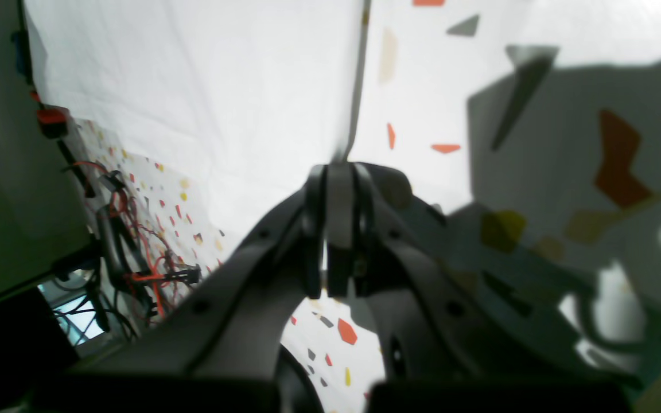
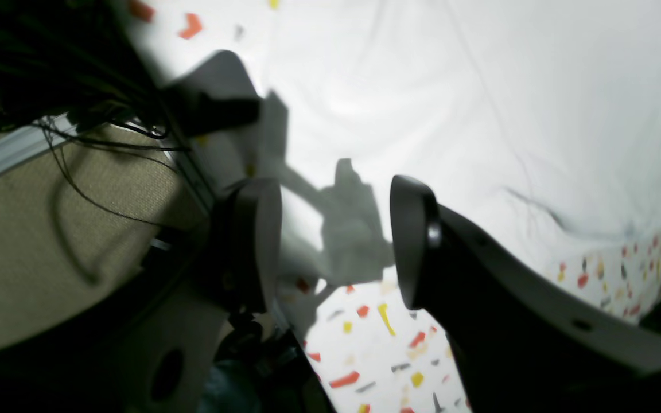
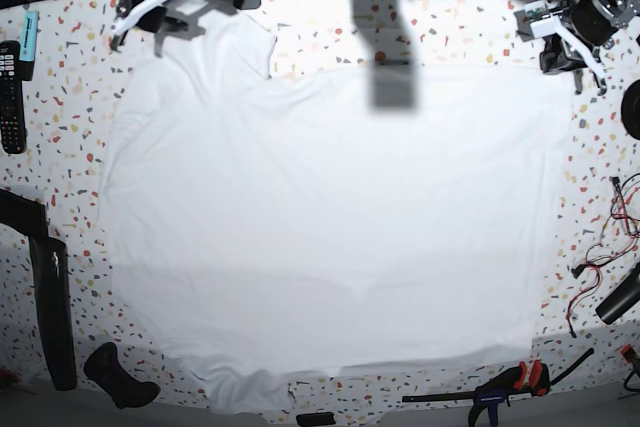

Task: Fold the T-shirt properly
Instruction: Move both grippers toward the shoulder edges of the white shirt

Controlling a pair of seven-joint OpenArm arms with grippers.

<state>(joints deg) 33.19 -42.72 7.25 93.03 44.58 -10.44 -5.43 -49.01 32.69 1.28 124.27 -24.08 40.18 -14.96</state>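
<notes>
T-shirt [image 3: 330, 237] spread flat across speckled bench [image 3: 80, 137] – covers most of it. Left end effector [image 1: 330, 172] closed at shirt edge; right end effector [image 2: 336, 241] jaws apart over shirt corner, nothing held

A white tabletop [image 3: 600, 162] speckled with red, yellow and grey chips fills the base view, and at its left edge a black remote control [image 3: 10, 82] lies just beside a slim teal item [image 3: 29, 31]. Down the left side a long black bar [image 3: 56, 312] stands near a black handle-shaped tool [image 3: 118, 375] at the front edge. Along the front right lies a black clamp with red-orange grips [image 3: 505, 384], while red and black wires [image 3: 612, 237] trail over the right edge above a black cylinder [image 3: 622, 297].
</notes>
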